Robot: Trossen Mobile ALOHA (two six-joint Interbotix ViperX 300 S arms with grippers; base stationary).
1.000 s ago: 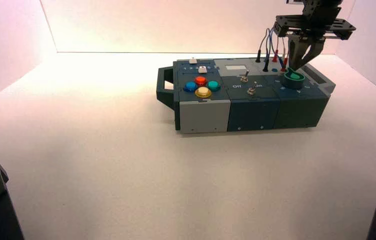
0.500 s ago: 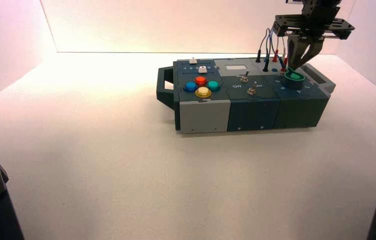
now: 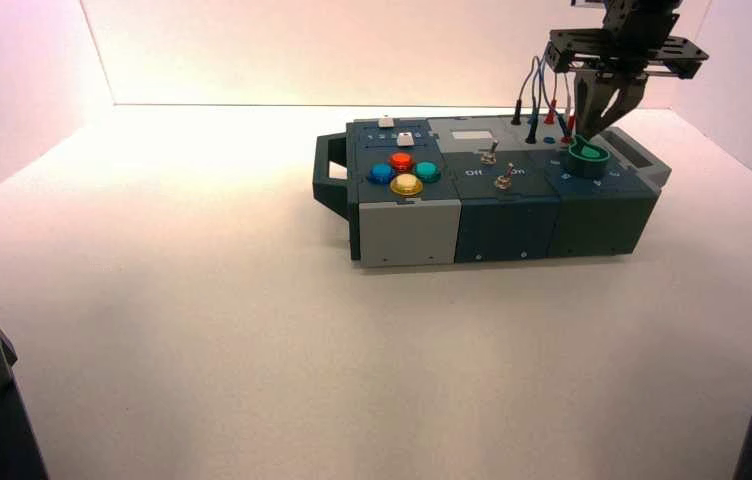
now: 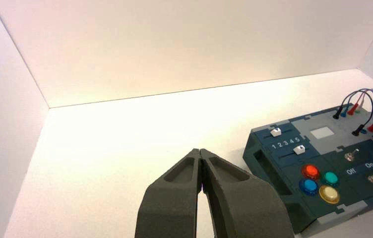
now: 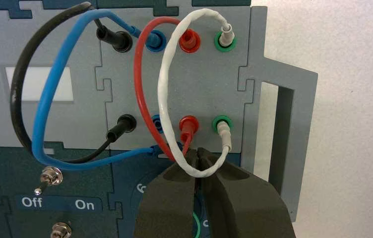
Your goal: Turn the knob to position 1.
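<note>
My right gripper (image 3: pixel 604 118) is down at the knob (image 3: pixel 588 154), fingers closed on its raised tab; in my right wrist view their tips (image 5: pixel 199 154) meet beside the white wire (image 5: pixel 167 94) and red wire (image 5: pixel 140 84). The knob is green and round with a darker rim and a pointer tab, sitting on the right end of the box (image 3: pixel 497 215), near the wire sockets. My left gripper (image 4: pixel 201 152) waits well apart to the left of the box, its fingers together and empty.
</note>
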